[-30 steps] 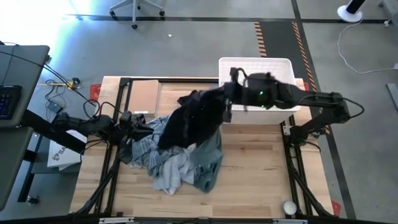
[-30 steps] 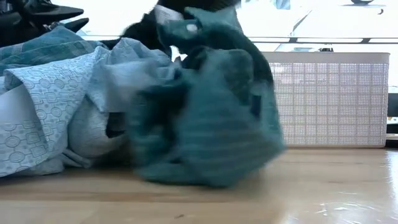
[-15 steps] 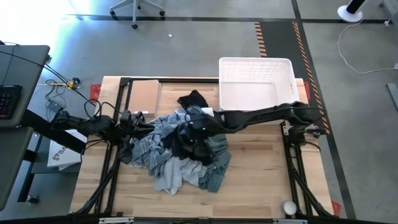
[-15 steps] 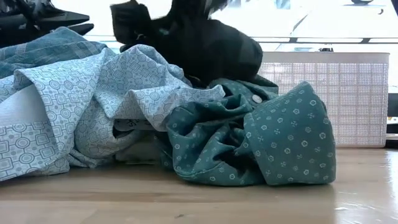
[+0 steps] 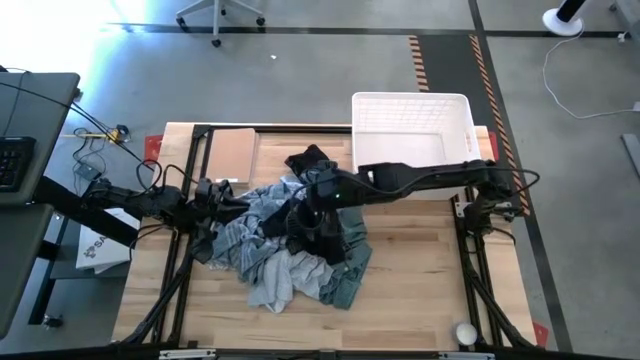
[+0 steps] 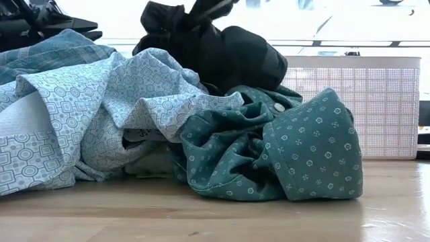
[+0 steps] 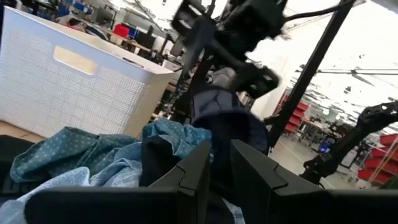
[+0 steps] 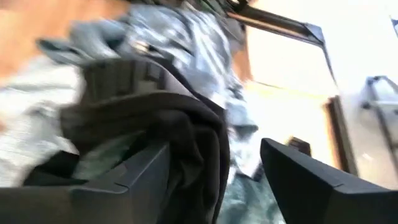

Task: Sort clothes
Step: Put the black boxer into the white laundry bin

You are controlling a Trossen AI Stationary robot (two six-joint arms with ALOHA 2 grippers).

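Pale wooden table (image 5: 420,290) up front, bare boards nearest the low camera, and on them sits the heap. Nearest of the clothes is a dark green dotted shirt (image 6: 302,151), crumpled into fat folds on the wood. Just beside it and partly over it lies a pale blue-grey shirt with a printed geometric pattern (image 6: 80,107), slumped and creased. On top, a black garment (image 6: 232,57) is bunched high on the pile, and from above it drapes over the middle of the heap.

Over that middle is the right gripper (image 8: 214,155), reaching in from the basket side with its fingers spread wide, one on each side of a fold of the black cloth, not pinched on it. The left gripper (image 7: 219,165) is held high at the pile's left edge, fingers nearly together with only a narrow slot between; nothing shows caught in it.

By my read, all of this is light, limp cloth: it will sag, stretch and drag its neighbours, since sleeves and hems overlap. The best hold looks like a raised ridge or bunched fold near the top of the black garment, well clear of the patterned shirt beneath, so one piece lifts alone.

Beyond the heap stands a white slatted plastic basket (image 5: 412,130) at the table's far edge, and behind it the grey floor.
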